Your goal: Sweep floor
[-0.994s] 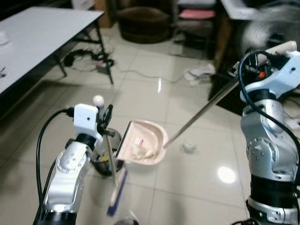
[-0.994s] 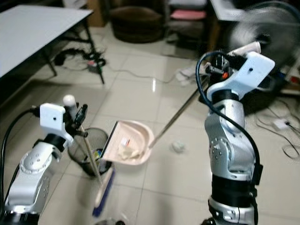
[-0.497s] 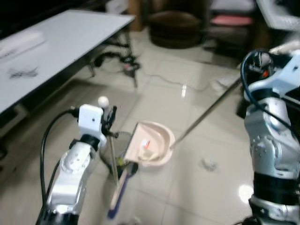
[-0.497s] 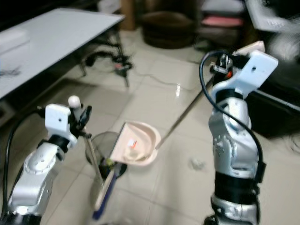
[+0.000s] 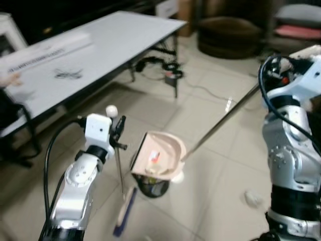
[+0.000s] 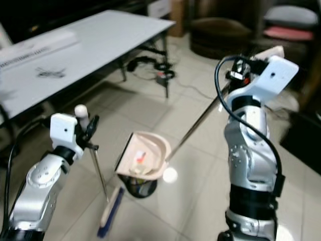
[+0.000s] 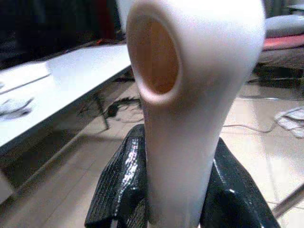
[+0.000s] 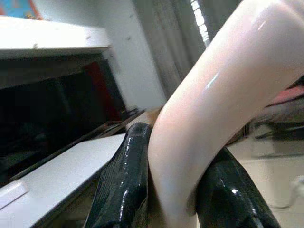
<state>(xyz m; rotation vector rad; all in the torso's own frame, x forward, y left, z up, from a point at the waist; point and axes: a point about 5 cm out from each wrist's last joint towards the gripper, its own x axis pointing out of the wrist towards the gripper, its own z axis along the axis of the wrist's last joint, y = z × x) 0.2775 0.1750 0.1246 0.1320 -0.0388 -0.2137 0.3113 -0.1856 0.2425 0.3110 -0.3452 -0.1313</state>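
Note:
My left gripper is shut on the thin pole of a broom, held upright. Its white knob is on top and its blue-edged head rests on the tiles. In the left wrist view the black fingers clamp the pale handle. My right gripper is shut on the pink grip of a long-handled dustpan. The metal rod slopes down to the pink pan. The pan hangs tipped over a black mesh bin, with scraps inside it.
A crumpled paper ball lies on the tiles at the right. A white table with a long box stands at the left, with cables under its far end. A dark round seat stands behind.
The camera has swung left, bringing the table into view. The dustpan, which hung beside the bin, now hangs over it and is tipped about as much as before. Both grips are unchanged.

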